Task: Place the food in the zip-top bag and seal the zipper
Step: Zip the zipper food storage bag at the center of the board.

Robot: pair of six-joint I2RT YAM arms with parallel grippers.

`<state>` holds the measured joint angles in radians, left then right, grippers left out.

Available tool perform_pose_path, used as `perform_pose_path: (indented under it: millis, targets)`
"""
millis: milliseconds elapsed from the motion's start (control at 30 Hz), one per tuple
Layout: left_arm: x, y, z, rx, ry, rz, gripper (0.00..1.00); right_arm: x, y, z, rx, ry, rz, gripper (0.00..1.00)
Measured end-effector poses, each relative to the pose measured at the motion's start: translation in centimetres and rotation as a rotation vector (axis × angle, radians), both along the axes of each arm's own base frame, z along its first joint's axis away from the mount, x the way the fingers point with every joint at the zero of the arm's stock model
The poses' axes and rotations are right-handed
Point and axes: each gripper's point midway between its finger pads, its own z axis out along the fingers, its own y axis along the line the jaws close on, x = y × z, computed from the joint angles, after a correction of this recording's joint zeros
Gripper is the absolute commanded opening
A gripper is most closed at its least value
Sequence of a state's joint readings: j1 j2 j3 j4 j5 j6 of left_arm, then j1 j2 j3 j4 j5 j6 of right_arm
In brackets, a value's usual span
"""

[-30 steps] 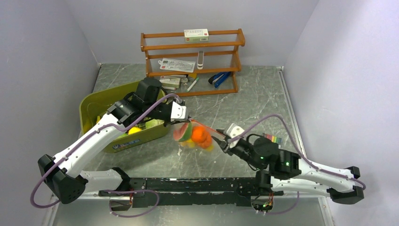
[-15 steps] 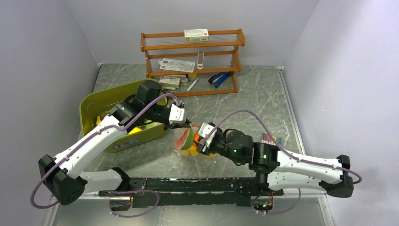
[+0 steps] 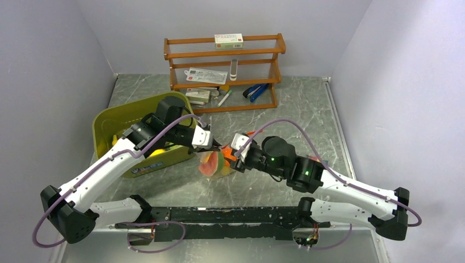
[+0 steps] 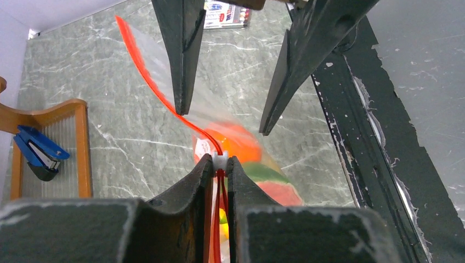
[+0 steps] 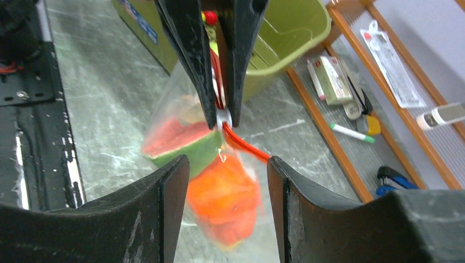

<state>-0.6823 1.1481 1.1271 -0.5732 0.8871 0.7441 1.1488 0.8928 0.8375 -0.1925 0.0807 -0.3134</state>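
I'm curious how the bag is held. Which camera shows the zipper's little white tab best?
The left wrist view: the white tab sits central, pinched in the left pincer. The right wrist view shows it smaller, between those same fingers. From the top it's too small to tell.

We record that the right gripper (image 5: 227, 164) has let go of the far end of the zipper (image 4: 137, 49), which it pinched a second ago. Its jaws now stand apart with the strip between them. The right arm has swung in from the right, and its fingers now sit just beside the left gripper (image 4: 219, 161). The zip-top bag (image 3: 213, 164), earlier stretched between the two grippers, now hangs slack. The food (image 5: 219, 203) in it has shifted left, closer to the green tub (image 3: 103, 118). The left gripper has moved slightly nearer the arm bases.
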Motion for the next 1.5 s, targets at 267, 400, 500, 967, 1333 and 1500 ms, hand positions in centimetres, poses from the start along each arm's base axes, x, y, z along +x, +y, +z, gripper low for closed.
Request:
perform_pose_path:
  millis: [267, 400, 500, 967, 1333, 1500]
  targets:
    - [0.0, 0.0, -0.1, 0.001, -0.004, -0.003, 0.07, -1.5, 1.1, 3.5, 0.069, -0.017, 0.115, 0.55]
    - [0.0, 0.0, -0.1, 0.001, -0.005, -0.003, 0.07, -1.3, 1.4, 2.8, 0.04, -0.02, 0.135, 0.52]
    - [-0.1, 0.0, -0.2, 0.001, -0.002, -0.007, 0.07, -0.5, 1.7, 1.4, -0.006, 0.001, 0.128, 0.48]
    - [-0.2, 0.0, -0.2, 0.001, 0.001, -0.01, 0.07, 0.4, 1.2, -0.4, -0.052, 0.02, 0.119, 0.0]
    - [-0.2, 0.2, 0.0, -0.002, -0.02, -0.012, 0.07, 0.5, 0.0, 0.0, -0.041, 0.021, 0.114, 0.0]
    - [-0.2, 0.4, 0.0, 0.008, -0.028, -0.002, 0.07, 0.4, -1.3, -0.1, -0.045, 0.021, 0.092, 0.0]
